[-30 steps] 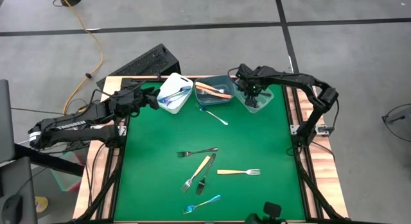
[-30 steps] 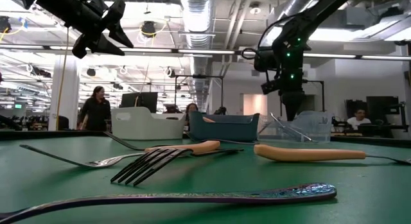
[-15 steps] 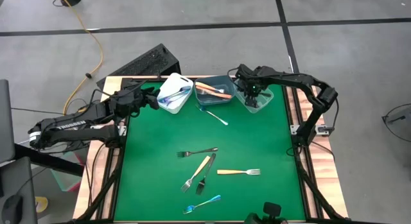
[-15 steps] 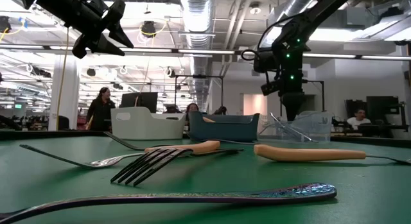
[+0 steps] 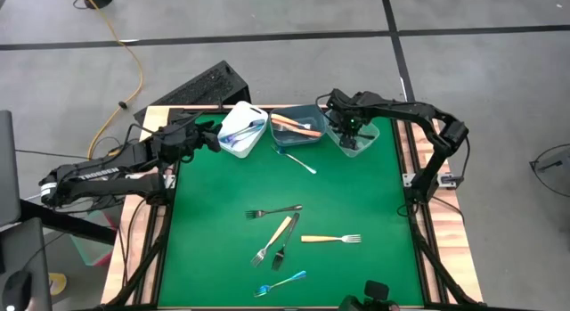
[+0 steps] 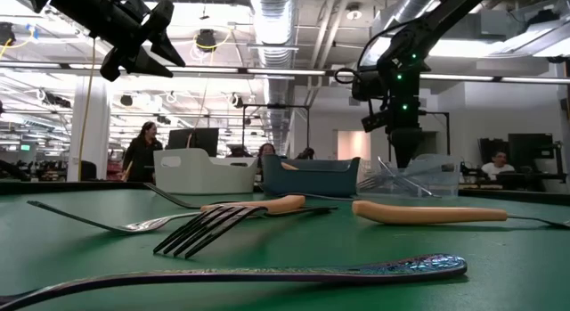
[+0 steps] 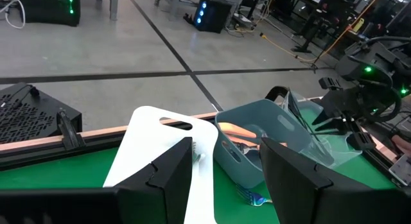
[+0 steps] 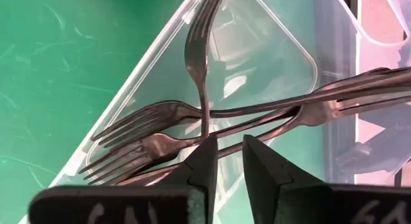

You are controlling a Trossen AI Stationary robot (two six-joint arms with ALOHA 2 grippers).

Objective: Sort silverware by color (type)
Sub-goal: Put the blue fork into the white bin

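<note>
Almost nothing on the counter (image 5: 223, 249) shifts between the earlier frames and now — both arms sit where they were, and the only change is at the right pincer (image 8: 223, 161), whose fingers have parted a little over the clear bin (image 5: 354, 138). In the right wrist view they stand a narrow gap apart, with the handle of an all-metal fork (image 8: 196, 63) running up from that gap and leaning on the bin's rim above the 3 or so silver forks already lying inside. Whether the fingers are clear of that handle I cannot tell; my reading is that the fork is being let go into the bin.

Off at the counter's far left corner, the left pincer (image 7: 225, 179) hovers beside the white bin (image 5: 242, 130), fingers spread and empty, waiting. The blue bin (image 5: 298, 126) between the other 2 holds orange-handled pieces.

6 pieces remain loose on the green: a blue fork (image 5: 297, 159) just in front of the blue bin, a cluster of 4 forks (image 5: 278, 232) near the middle — 2 with orange handles — and a blue-handled piece (image 5: 280, 282) at the near edge. So the sorting looks well along but not finished.
</note>
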